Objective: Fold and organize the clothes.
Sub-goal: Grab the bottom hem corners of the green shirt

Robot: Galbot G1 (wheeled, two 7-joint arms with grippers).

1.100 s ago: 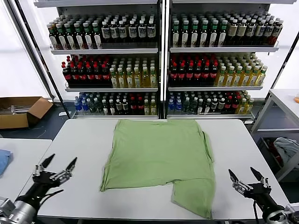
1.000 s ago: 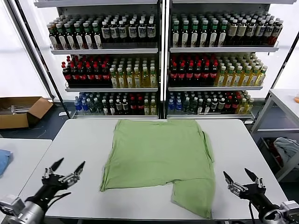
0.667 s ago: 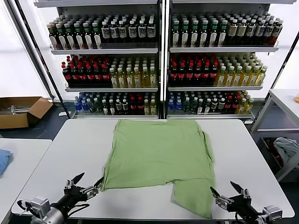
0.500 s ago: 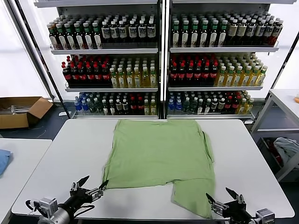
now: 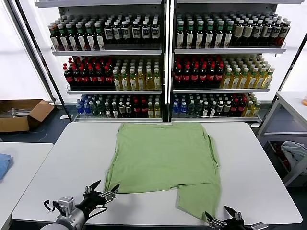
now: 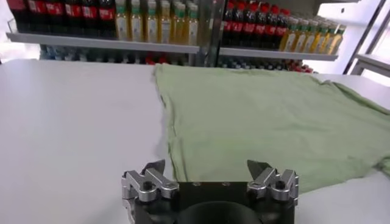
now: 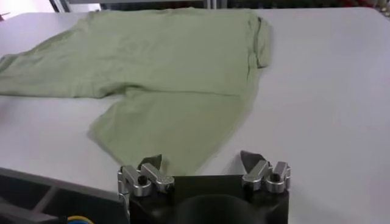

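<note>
The clothes are one light green shirt (image 5: pixel 163 160) lying flat, plain side up, on the white table (image 5: pixel 72 153); its near right part hangs lower toward the front edge. My left gripper (image 5: pixel 106 186) is open, low over the table just short of the shirt's near left corner. In the left wrist view the shirt (image 6: pixel 262 115) spreads out ahead of the open left gripper (image 6: pixel 206 165). My right gripper (image 5: pixel 217 213) is open at the front edge by the near right hem. The right wrist view shows the shirt (image 7: pixel 177 73) just beyond the open right gripper (image 7: pixel 201 159).
Shelves of bottles (image 5: pixel 163 62) stand behind the table. A cardboard box (image 5: pixel 21 112) sits on the floor at the left. A second table with a blue cloth (image 5: pixel 2 165) is at the left. A side table (image 5: pixel 292 103) and bundled cloth (image 5: pixel 295 151) are at the right.
Both grippers have come inward from the table's outer front corners to the shirt's near edge, dropping lower. The shirt has not moved.
</note>
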